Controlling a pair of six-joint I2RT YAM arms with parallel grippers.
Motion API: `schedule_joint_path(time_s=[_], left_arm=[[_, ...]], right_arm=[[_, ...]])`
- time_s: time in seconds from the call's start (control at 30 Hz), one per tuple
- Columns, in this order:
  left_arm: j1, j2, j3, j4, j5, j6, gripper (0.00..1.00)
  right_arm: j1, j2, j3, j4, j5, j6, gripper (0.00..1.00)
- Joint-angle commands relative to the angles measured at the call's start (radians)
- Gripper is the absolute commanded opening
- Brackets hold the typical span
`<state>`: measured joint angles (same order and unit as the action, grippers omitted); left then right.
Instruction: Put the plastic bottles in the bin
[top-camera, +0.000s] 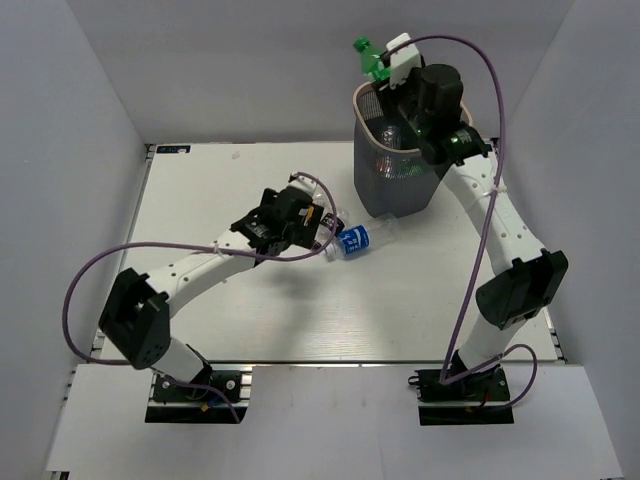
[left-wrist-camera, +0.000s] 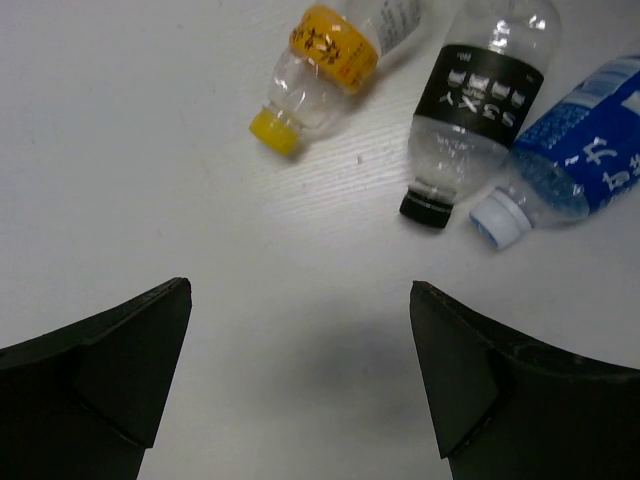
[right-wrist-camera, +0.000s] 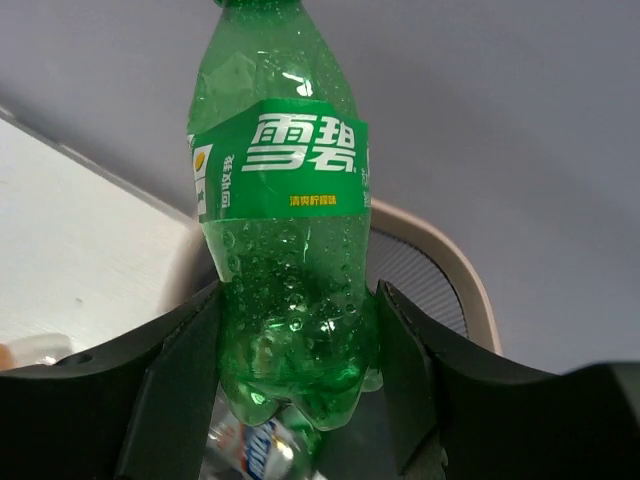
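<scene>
Now the right gripper (right-wrist-camera: 295, 350) pinches a green bottle (right-wrist-camera: 285, 250) over the far-right bin (top-camera: 375, 190) and should let go, while the left gripper (left-wrist-camera: 300, 340), fingers wide, hovers near three bottles (left-wrist-camera: 478, 110) lying on the table (left-wrist-camera: 150, 150).

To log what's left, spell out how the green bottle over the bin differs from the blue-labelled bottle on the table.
The green bottle is tinted green with a green label; the blue-labelled bottle is clear with a white cap. The green bottle is held by its lower body between the jaws of the right gripper, over the bin; the blue-labelled bottle lies on its side on the table, ungripped. Both are plastic drink bottles.
</scene>
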<state>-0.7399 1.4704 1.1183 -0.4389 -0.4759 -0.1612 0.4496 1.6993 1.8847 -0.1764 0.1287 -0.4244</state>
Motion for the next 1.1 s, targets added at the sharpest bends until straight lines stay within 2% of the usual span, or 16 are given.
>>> schedule_joint_path(time_s=[0.0, 0.03, 0.1, 0.13, 0.17, 0.2, 0.4, 0.43, 0.6, 0.77, 0.93, 1.07], left_arm=[[0.033, 0.054, 0.101, 0.103, 0.039, 0.100, 1.00], [0.048, 0.083, 0.122, 0.103, 0.068, 0.100, 1.00], [0.063, 0.158, 0.185, 0.103, 0.089, 0.118, 1.00], [0.086, 0.177, 0.221, 0.103, 0.118, 0.118, 1.00], [0.086, 0.194, 0.236, 0.103, 0.132, 0.129, 1.00], [0.102, 0.211, 0.253, 0.103, 0.144, 0.129, 1.00], [0.160, 0.349, 0.380, 0.036, 0.246, 0.175, 1.00], [0.172, 0.372, 0.397, 0.035, 0.246, 0.186, 1.00], [0.212, 0.447, 0.457, 0.035, 0.315, 0.206, 1.00], [0.243, 0.542, 0.503, 0.026, 0.393, 0.227, 1.00], [0.263, 0.611, 0.537, 0.052, 0.503, 0.227, 1.00], [0.283, 0.656, 0.537, 0.061, 0.546, 0.227, 0.96]], right_arm=[[-0.064, 0.016, 0.128, -0.144, 0.002, 0.070, 0.11], [-0.083, 0.020, 0.139, -0.184, -0.032, 0.073, 0.33], [-0.100, 0.020, 0.142, -0.236, -0.088, 0.081, 0.55], [-0.120, 0.010, 0.137, -0.251, -0.118, 0.088, 0.73], [-0.126, 0.005, 0.105, -0.253, -0.115, 0.096, 0.83], [-0.133, -0.028, 0.088, -0.250, -0.185, 0.107, 0.90], [-0.196, -0.142, -0.031, -0.221, -0.363, 0.186, 0.90], [-0.209, -0.171, -0.068, -0.212, -0.407, 0.191, 0.87], [-0.239, -0.268, -0.203, -0.172, -0.445, 0.220, 0.85], [-0.267, -0.366, -0.352, -0.169, -0.602, 0.253, 0.85], [-0.275, -0.438, -0.475, -0.190, -0.632, 0.246, 0.86], [-0.281, -0.469, -0.527, -0.207, -0.647, 0.234, 0.86]])
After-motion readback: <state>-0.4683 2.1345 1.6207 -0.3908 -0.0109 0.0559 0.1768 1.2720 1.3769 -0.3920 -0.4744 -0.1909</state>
